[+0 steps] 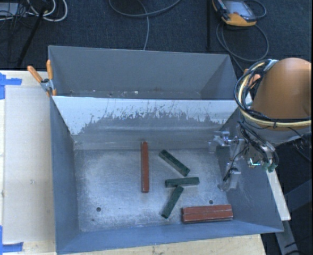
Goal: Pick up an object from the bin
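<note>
Candidate nearest the jaws: red-brown block (206,214), flat, wide and rectangular. It lies on the bin floor at the front right, long side running along the front wall, just short of the right corner.

Jaws: hang tip-down over bare floor close to the right wall, above the block's right end in the view and apart from it. Whether they are released or clenched I cannot tell; the tips read as one narrow metal shape against the grey wall.

Next outward, left of the jaws, three dark green bars in a loose group at mid-floor:
- middle green bar (182,182), short, lying nearly level across the view, nearest the jaws of the three.
- lower green bar (172,201), slanted, its upper end touching or just under the middle bar, its lower end pointing to the front wall, near the block's left end.
- upper green bar (174,162), slanted the other way, just above the middle bar; contact between them not resolvable.

Further left: red-brown stick (144,166), long and thin, lying front to back on the floor, well apart from the block and just beside the green group.

Bin (60,142): grey metal, sloped walls, speckled floor.

Arm: wrist (252,153) with cables comes in over the right rim, orange cover (286,86) above it.
</note>
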Tool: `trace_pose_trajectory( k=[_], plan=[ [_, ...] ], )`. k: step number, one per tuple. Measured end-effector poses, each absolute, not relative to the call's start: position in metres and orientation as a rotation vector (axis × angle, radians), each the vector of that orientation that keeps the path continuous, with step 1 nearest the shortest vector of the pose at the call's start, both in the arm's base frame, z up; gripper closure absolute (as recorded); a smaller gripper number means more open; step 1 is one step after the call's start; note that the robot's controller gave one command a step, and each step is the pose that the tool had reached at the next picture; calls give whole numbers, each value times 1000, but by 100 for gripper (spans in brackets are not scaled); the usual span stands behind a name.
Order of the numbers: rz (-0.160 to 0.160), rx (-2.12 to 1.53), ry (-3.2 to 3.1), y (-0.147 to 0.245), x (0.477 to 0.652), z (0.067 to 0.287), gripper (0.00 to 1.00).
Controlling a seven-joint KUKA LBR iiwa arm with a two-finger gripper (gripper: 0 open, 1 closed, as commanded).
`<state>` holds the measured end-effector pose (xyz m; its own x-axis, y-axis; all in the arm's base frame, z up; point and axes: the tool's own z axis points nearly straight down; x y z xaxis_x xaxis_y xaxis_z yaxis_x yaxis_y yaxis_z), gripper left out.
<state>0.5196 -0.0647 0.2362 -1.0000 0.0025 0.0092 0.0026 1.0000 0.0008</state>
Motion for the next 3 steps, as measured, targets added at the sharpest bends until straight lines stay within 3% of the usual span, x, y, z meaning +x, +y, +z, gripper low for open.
trace_pose_trajectory(
  k=[1, 2, 3],
  plan=[
    [-4, 545, -3087, 1, 522, 91, 0],
    [-1, 547, -3091, 0, 524, 94, 100],
    [-1, 549, -3091, 1, 524, 94, 0]
  ],
)
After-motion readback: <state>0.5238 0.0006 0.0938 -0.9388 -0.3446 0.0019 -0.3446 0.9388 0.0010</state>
